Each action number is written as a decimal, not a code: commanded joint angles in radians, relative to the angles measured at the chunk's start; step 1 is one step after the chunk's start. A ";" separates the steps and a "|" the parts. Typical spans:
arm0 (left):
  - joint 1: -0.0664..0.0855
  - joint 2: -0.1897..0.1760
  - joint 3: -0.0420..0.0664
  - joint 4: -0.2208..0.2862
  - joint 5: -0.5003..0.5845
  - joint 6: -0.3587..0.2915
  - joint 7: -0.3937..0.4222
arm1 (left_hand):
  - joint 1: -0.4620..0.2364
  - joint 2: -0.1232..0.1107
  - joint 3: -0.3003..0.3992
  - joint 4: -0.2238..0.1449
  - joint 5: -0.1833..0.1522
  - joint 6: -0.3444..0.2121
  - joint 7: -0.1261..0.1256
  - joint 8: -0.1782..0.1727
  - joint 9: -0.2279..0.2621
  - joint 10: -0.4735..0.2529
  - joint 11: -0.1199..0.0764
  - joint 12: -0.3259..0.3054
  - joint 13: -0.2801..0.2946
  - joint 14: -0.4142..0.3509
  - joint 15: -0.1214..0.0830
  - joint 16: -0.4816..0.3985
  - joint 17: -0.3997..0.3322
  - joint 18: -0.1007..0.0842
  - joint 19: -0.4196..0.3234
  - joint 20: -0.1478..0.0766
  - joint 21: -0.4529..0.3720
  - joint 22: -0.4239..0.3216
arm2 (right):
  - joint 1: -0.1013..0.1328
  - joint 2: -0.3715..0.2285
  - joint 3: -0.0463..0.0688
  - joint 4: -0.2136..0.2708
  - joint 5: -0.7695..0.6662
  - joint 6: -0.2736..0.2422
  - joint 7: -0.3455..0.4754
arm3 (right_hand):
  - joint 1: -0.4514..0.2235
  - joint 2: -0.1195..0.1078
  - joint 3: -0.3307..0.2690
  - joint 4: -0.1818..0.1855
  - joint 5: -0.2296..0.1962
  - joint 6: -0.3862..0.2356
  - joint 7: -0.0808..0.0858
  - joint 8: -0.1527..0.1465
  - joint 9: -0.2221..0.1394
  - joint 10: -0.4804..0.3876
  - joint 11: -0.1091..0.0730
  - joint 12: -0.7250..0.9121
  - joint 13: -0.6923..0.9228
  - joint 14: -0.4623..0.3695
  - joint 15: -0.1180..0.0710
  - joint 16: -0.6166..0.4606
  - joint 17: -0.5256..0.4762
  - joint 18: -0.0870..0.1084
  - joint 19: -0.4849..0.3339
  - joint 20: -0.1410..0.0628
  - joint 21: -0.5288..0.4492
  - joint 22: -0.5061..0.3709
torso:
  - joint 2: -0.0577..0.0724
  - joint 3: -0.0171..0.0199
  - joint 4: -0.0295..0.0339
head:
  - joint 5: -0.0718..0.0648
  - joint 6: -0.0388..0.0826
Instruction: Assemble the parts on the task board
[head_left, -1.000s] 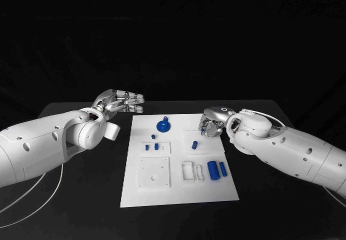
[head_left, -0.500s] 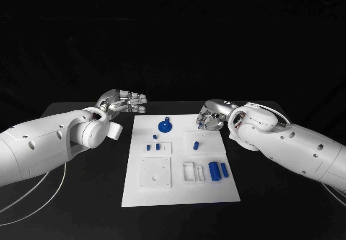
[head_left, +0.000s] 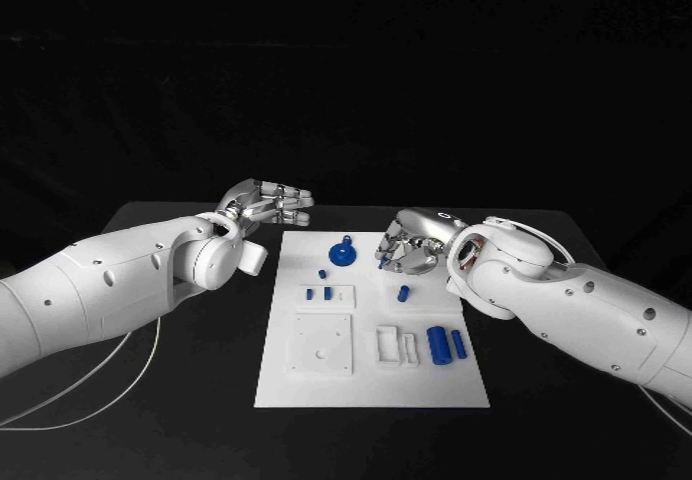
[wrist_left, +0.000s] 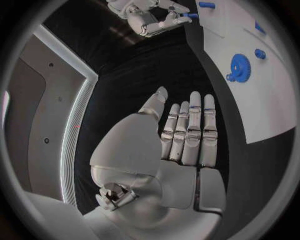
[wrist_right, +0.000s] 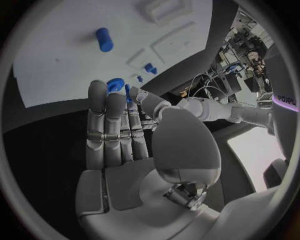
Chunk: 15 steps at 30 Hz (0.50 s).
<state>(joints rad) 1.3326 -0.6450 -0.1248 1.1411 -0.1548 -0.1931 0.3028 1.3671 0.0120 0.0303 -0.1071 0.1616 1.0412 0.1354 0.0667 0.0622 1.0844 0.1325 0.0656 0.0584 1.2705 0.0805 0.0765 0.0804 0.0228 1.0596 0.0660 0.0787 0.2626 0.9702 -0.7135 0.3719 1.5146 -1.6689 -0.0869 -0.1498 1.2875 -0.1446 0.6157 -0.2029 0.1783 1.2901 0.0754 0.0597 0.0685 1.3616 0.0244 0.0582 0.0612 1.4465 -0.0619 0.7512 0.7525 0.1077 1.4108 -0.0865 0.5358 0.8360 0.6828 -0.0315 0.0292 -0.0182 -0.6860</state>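
The white task board (head_left: 375, 385) lies in the middle of the table. A blue gear (head_left: 343, 253) sits at its far end, with a small peg (head_left: 322, 273) beside it. Two short blue pieces (head_left: 319, 294) stand in a plate, a blue peg (head_left: 404, 293) lies mid-board, and a thick cylinder (head_left: 437, 345) lies beside a thin one (head_left: 457, 345). My right hand (head_left: 408, 245) hovers over the board's far right corner, close to the gear (wrist_right: 114, 84); its thumb and a finger pinch a thin blue pin (wrist_right: 127, 90). My left hand (head_left: 267, 205) hangs off the far left corner, fingers straight, holding nothing.
Recessed white plates (head_left: 320, 345) and a slotted holder (head_left: 392, 345) take up the board's near half. Black table (head_left: 173, 400) surrounds the board. A white cable (head_left: 101, 400) trails under my left arm.
The whole picture has shifted a little. Beyond that, my right hand has moved in from the board's right edge towards the gear. My left hand has edged nearer the board.
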 joint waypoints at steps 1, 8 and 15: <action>-0.005 0.010 0.000 -0.018 -0.001 -0.005 0.025 | 0.004 0.008 -0.003 0.000 -0.003 -0.004 0.005 -0.001 0.001 -0.005 -0.001 -0.002 0.000 0.003 0.004 -0.003 0.001 0.011 0.007 0.001 0.004 -0.001 | -0.007 0.010 -0.010 0.014 -0.013 0.001 0.008 | 0.000 0.015 -0.005 -0.003 0.003 0.005 -0.002 0.004 0.001 0.009 -0.004 0.001 0.002 0.000 -0.006 0.006 -0.002 0.026 0.006 -0.003 -0.006 0.003 | -0.015 -0.0053 -0.0020 | 0.020 -0.007; -0.021 0.038 -0.002 -0.062 -0.013 -0.012 0.038 | -0.001 0.009 -0.013 0.007 -0.032 -0.006 0.005 -0.001 0.001 -0.004 0.000 -0.002 0.000 -0.002 0.007 -0.005 0.000 0.010 0.005 0.003 0.002 -0.008 | -0.012 0.038 -0.059 0.015 -0.054 0.001 0.006 | -0.001 0.018 -0.009 -0.006 0.005 0.005 -0.002 0.004 0.001 0.008 -0.004 0.001 0.002 0.000 -0.006 0.006 -0.004 0.025 0.010 -0.003 -0.009 0.024 | -0.036 -0.0170 -0.0038 | 0.043 -0.019; -0.038 0.081 -0.002 -0.117 -0.002 -0.020 0.046 | 0.000 0.015 -0.022 0.012 -0.031 -0.004 0.004 0.000 0.001 0.001 -0.001 -0.001 0.000 -0.012 0.010 -0.008 -0.002 0.009 -0.003 0.008 -0.003 -0.020 | -0.020 0.066 -0.114 0.012 -0.096 -0.003 0.004 | -0.004 0.018 -0.007 -0.008 0.006 0.005 -0.002 0.004 0.001 0.008 -0.004 0.002 0.002 0.000 -0.006 0.006 -0.007 0.021 0.014 -0.004 -0.018 0.052 | -0.054 -0.0295 -0.0026 | 0.073 -0.041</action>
<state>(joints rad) 1.2964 -0.5709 -0.1276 1.0312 -0.1593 -0.2013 0.3230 1.3689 0.0180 0.0136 -0.0958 0.1324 1.0376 0.1391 0.0667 0.0622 1.0845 0.1325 0.0656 0.0584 1.2629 0.0881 0.0726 0.0800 0.0228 1.0580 0.0675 0.0787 0.2434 0.9537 -0.6510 0.2609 1.5272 -1.7146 -0.0880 -0.1494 1.2864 -0.1352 0.6098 -0.2086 0.1782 1.2898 0.0755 0.0579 0.0684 1.3615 0.0241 0.0576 0.0614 1.4465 -0.0619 0.7551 0.7464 0.1077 1.4174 -0.0889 0.5210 0.8836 0.6391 -0.0539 0.0258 0.0444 -0.7195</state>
